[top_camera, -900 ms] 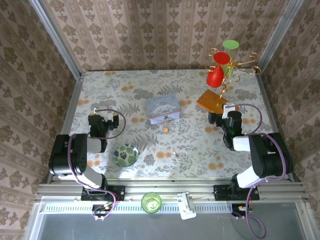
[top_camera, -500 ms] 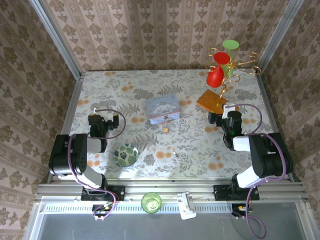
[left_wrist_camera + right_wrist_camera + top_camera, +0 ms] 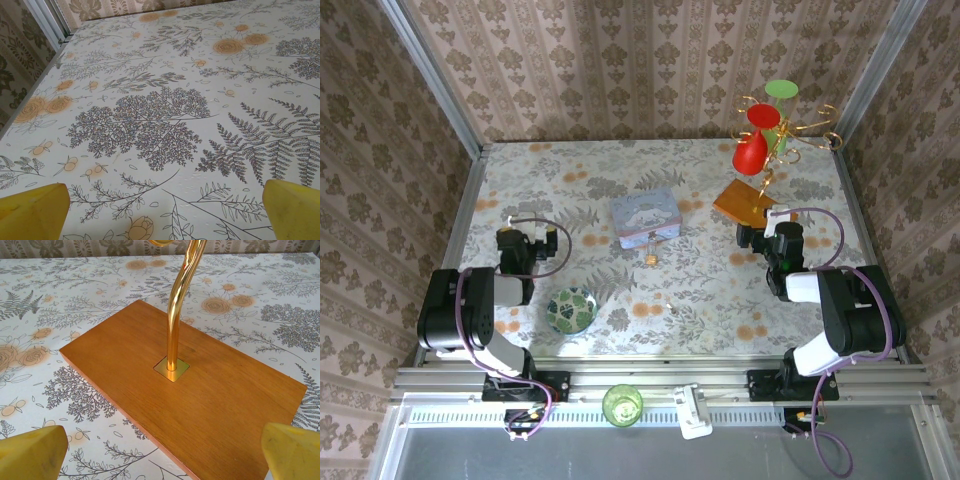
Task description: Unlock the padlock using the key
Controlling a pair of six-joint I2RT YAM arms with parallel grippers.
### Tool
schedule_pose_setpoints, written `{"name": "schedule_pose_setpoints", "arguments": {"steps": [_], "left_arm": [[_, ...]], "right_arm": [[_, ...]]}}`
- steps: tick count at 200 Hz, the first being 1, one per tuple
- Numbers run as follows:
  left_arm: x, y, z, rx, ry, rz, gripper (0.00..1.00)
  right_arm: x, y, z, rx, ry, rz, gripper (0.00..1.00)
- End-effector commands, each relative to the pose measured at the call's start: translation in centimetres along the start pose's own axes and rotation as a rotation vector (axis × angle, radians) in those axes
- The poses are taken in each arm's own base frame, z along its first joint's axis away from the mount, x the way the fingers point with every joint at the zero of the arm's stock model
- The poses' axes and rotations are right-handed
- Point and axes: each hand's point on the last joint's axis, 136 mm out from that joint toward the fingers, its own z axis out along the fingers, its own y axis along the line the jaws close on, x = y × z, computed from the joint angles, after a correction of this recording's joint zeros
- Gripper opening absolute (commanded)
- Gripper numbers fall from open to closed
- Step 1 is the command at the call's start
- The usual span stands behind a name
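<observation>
No shift detected since earlier frames. Padlock (image 3: 650, 257) located on table just before pale blue tin (image 3: 645, 217), roughly midway between grippers. Left gripper (image 3: 527, 238) spread over bare cloth. Right gripper (image 3: 766, 232) spread, faced toward wooden stand base (image 3: 185, 390). Padlock long axis too small to be resolved.

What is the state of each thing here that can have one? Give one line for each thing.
left gripper, open wide
right gripper, open wide
tin, lid shut
padlock, on the table beside the tin; locked or unlocked is too small to tell
stand, upright on its wooden base
</observation>
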Motion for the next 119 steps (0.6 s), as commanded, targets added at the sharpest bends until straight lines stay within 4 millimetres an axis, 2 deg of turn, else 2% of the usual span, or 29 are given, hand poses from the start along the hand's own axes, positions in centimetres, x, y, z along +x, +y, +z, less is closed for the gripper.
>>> {"name": "schedule_pose_setpoints", "arguments": {"steps": [1,59,79,81,98,119], "left_arm": [[-1.6,0.1,0.3,0.006,-0.045,-0.014,1.00],[-2.0,0.5,-0.3,-0.016,-0.068,-0.020,1.00],[-3.8,1.0,-2.0,-0.060,-0.084,-0.013,1.00],[-4.1,1.1,-2.2,-0.062,-0.085,-0.012,1.00],[-6.2,1.2,-3.7,-0.079,-0.117,-0.015,1.00],[-8.6,1.4,-5.7,-0.074,-0.139,-0.148,1.00]], "right_arm": [[-1.1,-0.4,0.1,0.022,-0.042,0.012,1.00],[-1.5,-0.2,-0.2,0.011,-0.046,0.009,1.00],[-2.7,0.0,-1.3,0.000,-0.025,0.005,1.00],[-3.5,0.0,-1.7,0.000,-0.041,0.009,1.00],[-4.7,0.4,-3.0,-0.025,-0.010,0.046,1.00],[-5.8,0.8,-4.4,-0.041,0.029,0.140,1.00]]}}
